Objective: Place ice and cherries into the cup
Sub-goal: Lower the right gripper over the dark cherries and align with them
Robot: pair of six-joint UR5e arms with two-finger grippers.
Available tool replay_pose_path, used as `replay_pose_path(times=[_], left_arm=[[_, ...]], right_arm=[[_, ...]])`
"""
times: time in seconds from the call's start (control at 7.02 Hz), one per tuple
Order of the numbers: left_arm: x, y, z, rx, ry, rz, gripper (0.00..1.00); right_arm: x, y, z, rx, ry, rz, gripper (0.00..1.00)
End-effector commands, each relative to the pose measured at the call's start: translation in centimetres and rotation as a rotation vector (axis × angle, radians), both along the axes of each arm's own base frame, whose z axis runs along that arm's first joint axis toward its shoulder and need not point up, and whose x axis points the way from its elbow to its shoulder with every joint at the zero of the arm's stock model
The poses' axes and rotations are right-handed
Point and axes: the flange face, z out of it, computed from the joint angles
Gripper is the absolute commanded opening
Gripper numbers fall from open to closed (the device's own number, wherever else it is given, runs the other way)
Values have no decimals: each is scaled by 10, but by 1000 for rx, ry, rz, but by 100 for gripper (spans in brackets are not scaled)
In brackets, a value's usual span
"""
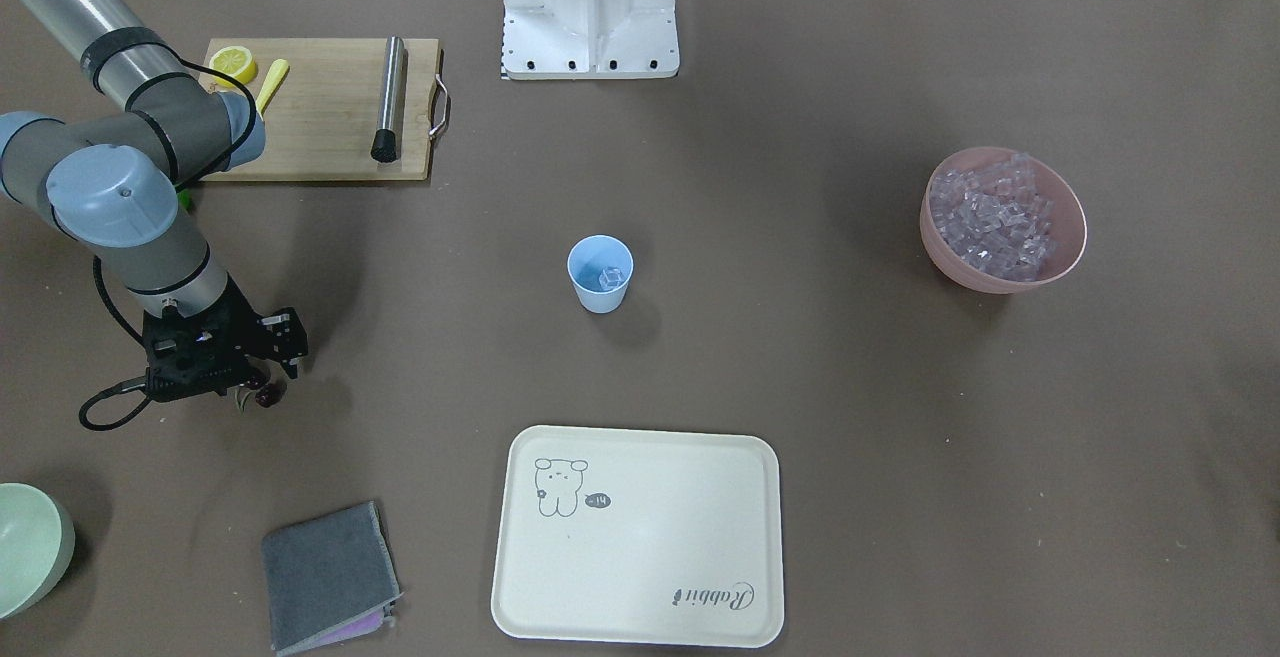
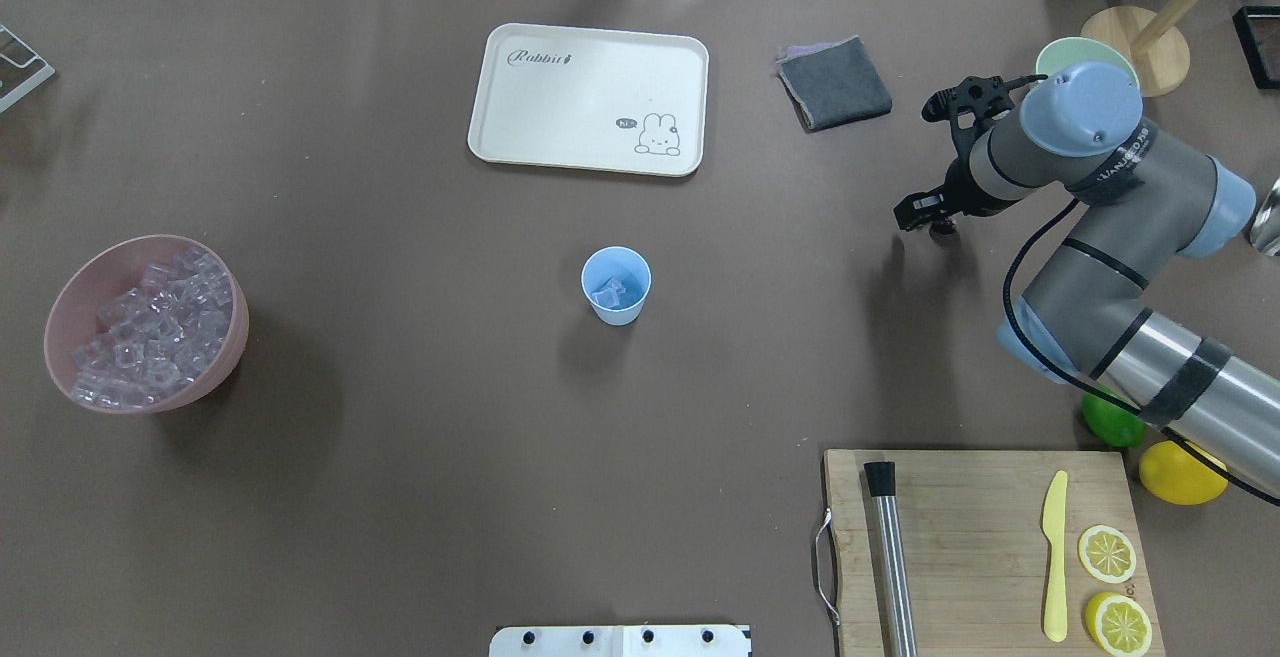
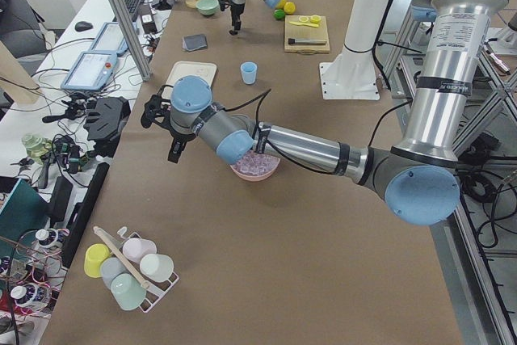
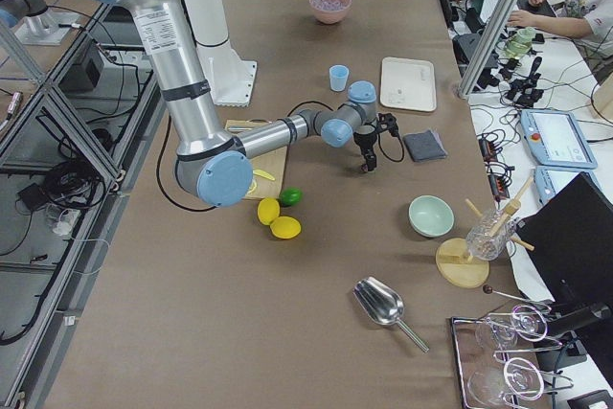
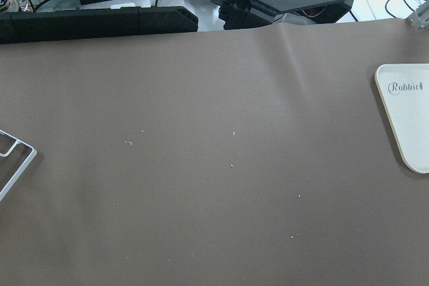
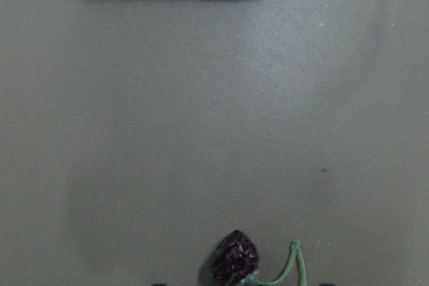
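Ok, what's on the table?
light blue plastic cup: one, centre.
clear plastic ice cubes: many, filling pink bowl; some in cup.
dark red stemmed cherries: one seen, at right gripper.
cream rectangular tray: one, operators' side.
grey folded cloth: one, beside tray.
pale green bowl: one, past cloth.
wooden cutting board: one, holding steel rod, yellow knife, two lemon halves.
whole lemons, green lime: two and one, beside board.
right gripper: black, at cherries.
left gripper: black, near pink bowl.
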Motion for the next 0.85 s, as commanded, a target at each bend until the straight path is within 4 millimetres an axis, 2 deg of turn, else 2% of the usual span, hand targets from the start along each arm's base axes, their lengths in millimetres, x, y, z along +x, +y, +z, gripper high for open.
replay_pose_path(times=[0.0, 0.71], left_arm=[[-1, 1, 0, 0, 1, -2, 98], [2, -2, 7, -12, -1, 3, 98]], right_arm=[[-7, 4, -4, -4, -3, -6, 72], [-12, 6, -10, 7, -11, -15, 68]])
